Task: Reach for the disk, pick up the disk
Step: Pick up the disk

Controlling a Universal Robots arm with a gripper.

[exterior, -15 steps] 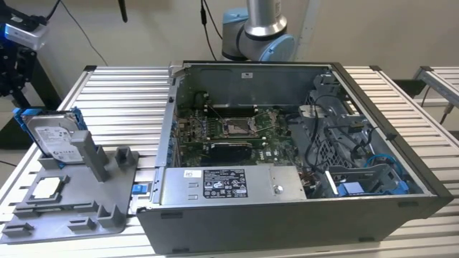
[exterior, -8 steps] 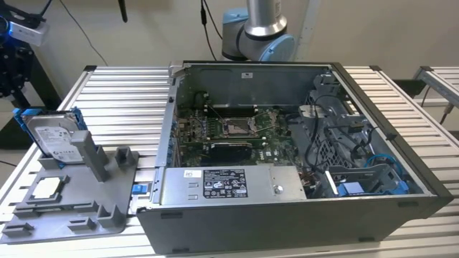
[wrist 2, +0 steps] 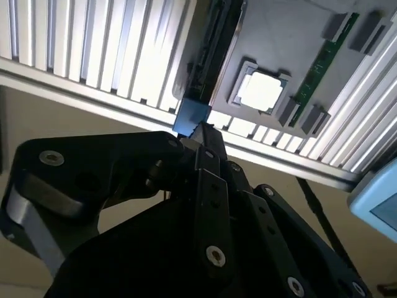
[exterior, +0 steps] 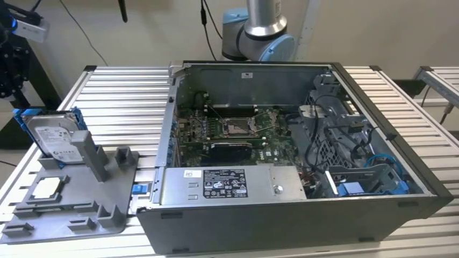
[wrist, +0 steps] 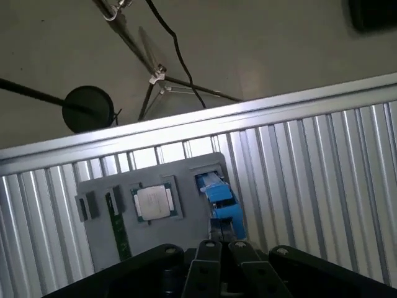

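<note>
Jaw spacing is narrow. Black gripper (wrist 2: 201,129) is aimed at upright blue-bracketed silver rectangular disk (exterior: 51,135), slotted in grey plastic tray (exterior: 72,217) beside square silver chip (wrist: 154,202); ribbed aluminium table (exterior: 122,107) lies open around.

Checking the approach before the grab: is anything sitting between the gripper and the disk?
Nothing visible. In both wrist views the gripper points at the blue-framed edge of the disk, with no object between. The chip and memory stick lie off to the side.
</note>
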